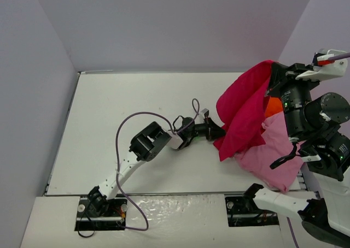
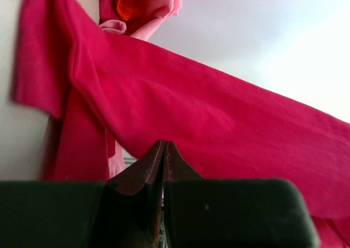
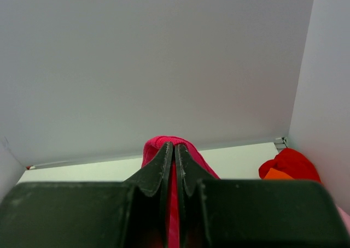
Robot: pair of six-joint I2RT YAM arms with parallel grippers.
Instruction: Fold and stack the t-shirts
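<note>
The crimson t-shirt (image 1: pixel 246 108) hangs lifted at the right of the table. My right gripper (image 1: pixel 272 68) is raised and shut on its top edge; in the right wrist view red cloth (image 3: pixel 150 147) bulges over the shut gripper (image 3: pixel 175 145). My left gripper (image 1: pixel 219 131) is shut at the shirt's lower left edge; in the left wrist view the gripper (image 2: pixel 164 143) overlaps the hem of the stretched cloth (image 2: pixel 219 111). Under it lie a light pink shirt (image 1: pixel 270 152) and an orange one (image 1: pixel 273 107). A bright red shirt (image 3: pixel 290 163) shows beside the orange.
The white table (image 1: pixel 136 106) has grey walls on the left, back and right. A purple cable (image 1: pixel 123 133) loops over the left arm. The right arm's body stands over the pile at the table's right edge.
</note>
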